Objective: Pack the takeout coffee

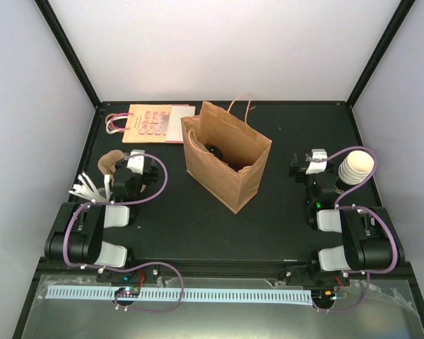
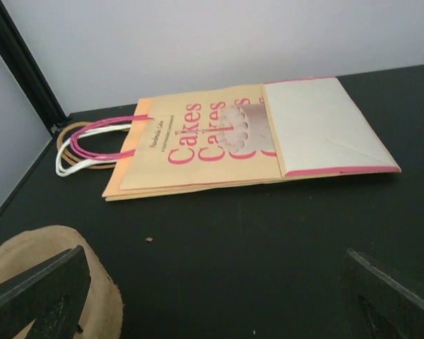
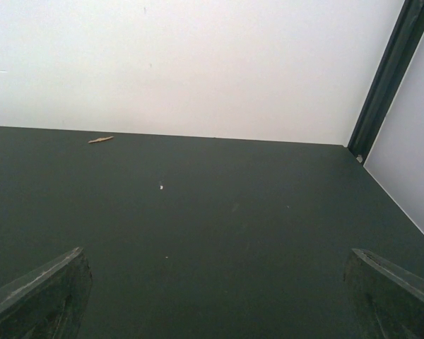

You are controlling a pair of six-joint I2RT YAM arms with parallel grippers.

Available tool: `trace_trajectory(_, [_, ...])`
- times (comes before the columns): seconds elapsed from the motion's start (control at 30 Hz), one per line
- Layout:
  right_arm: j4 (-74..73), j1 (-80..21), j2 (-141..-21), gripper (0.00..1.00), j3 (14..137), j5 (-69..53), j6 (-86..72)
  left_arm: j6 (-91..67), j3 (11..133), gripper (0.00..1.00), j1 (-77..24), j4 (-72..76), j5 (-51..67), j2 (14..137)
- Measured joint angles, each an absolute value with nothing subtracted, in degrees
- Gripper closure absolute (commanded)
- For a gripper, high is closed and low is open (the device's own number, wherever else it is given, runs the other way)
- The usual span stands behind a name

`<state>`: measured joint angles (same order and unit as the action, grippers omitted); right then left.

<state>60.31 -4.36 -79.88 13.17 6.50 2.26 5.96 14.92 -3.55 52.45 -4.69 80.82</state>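
A brown paper bag (image 1: pixel 226 166) stands open in the middle of the table. Inside it, near its back wall, a round black lid (image 1: pixel 213 150) shows; it looks like the takeout coffee's lid, and the cup body is hidden by the bag. My left gripper (image 1: pixel 136 157) is open and empty, left of the bag; in the left wrist view (image 2: pixel 215 311) it faces the flat "Cakes" paper bags. My right gripper (image 1: pixel 307 161) is open and empty, right of the bag; in the right wrist view (image 3: pixel 215 296) it faces the back wall.
Flat "Cakes" paper bags (image 1: pixel 152 122) lie at the back left, also in the left wrist view (image 2: pixel 219 138). A brown pulp tray (image 1: pixel 112 164) (image 2: pixel 28 268) sits beside the left gripper, white strips (image 1: pixel 85 187) near it. A stack of lidless cream cups (image 1: pixel 357 168) stands at the right.
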Motion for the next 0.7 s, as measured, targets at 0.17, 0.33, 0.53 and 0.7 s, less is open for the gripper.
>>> trace_trajectory(0.17, [60.3, -4.4, -79.9, 0.00, 13.2, 6.5, 2.2, 5.6, 15.4, 0.01, -3.2, 52.9, -4.7, 80.6])
trace_trajectory(0.33, [60.2, -4.4, -79.9, 0.00, 13.2, 6.5, 2.2, 5.4, 15.8, 0.01, -3.1, 52.8, -4.6, 80.2])
trace_trajectory(0.53, [60.1, -4.4, -79.9, 0.00, 13.2, 6.5, 2.2, 5.3, 15.8, 0.01, -3.1, 52.7, -4.6, 80.2])
trace_trajectory(0.7, [60.0, -4.4, -79.9, 0.00, 13.2, 6.5, 2.2, 5.3, 15.8, 0.01, -3.1, 52.7, -4.6, 80.2])
